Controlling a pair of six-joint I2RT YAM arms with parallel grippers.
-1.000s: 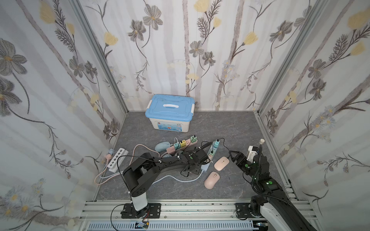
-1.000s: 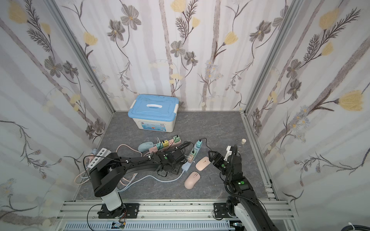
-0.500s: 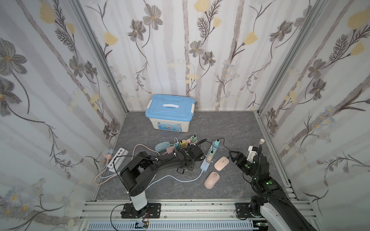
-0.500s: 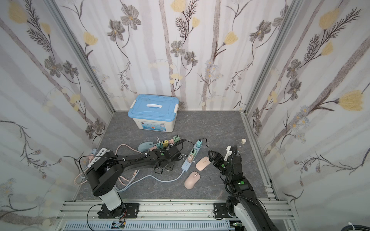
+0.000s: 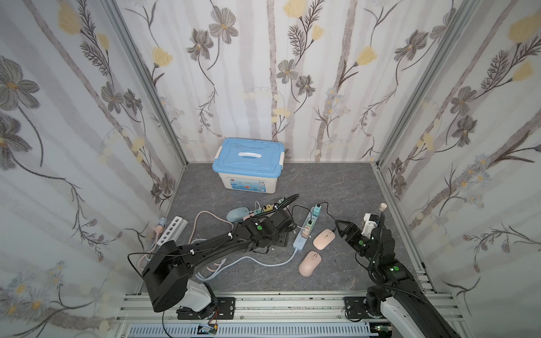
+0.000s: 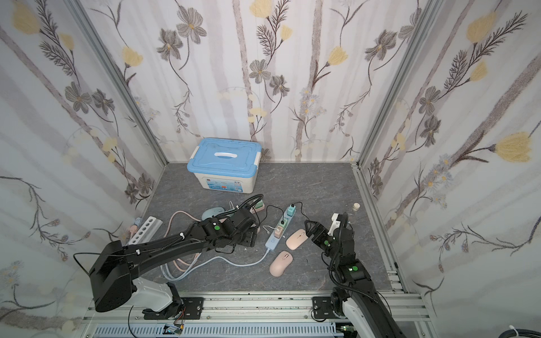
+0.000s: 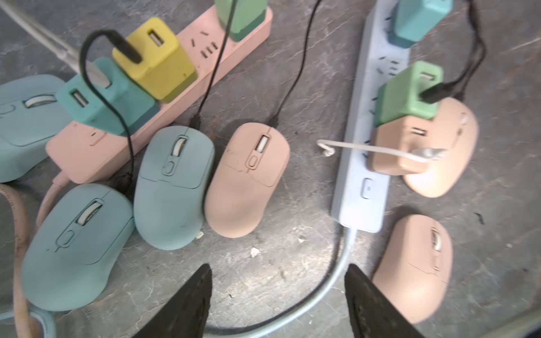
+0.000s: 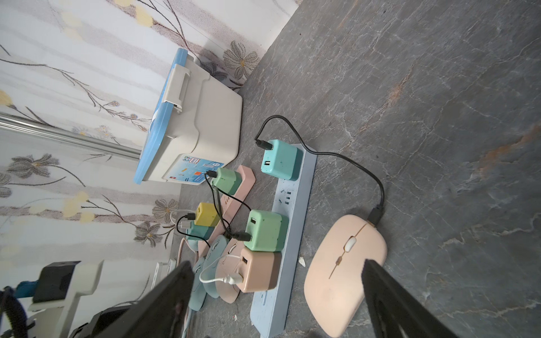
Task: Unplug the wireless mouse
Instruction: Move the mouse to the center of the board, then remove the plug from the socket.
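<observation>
Left gripper (image 7: 278, 281): fingers (image 7: 199, 298) spread apart, only the pale blue strip's cable on the floor between them. Just ahead of the fingertips a blue mouse (image 7: 172, 187) and a pink mouse (image 7: 246, 181) lie side by side, each with a black lead in its nose. Both top views hide this pair under the left wrist (image 5: 263, 229). Right gripper (image 8: 278, 263): held wide, empty. The flat pink mouse (image 8: 345, 269) sits in the gap against one finger (image 8: 389, 295); contact unclear. This wrist view shows its black cable (image 8: 375, 216) plugged into the front and running to a teal charger (image 8: 279, 159) on the pale blue strip (image 8: 292, 204). In both top views that mouse lies just beside the right fingertips. Since a second ago the left arm has drawn back slightly from the pale blue strip; the right arm is unchanged.
</observation>
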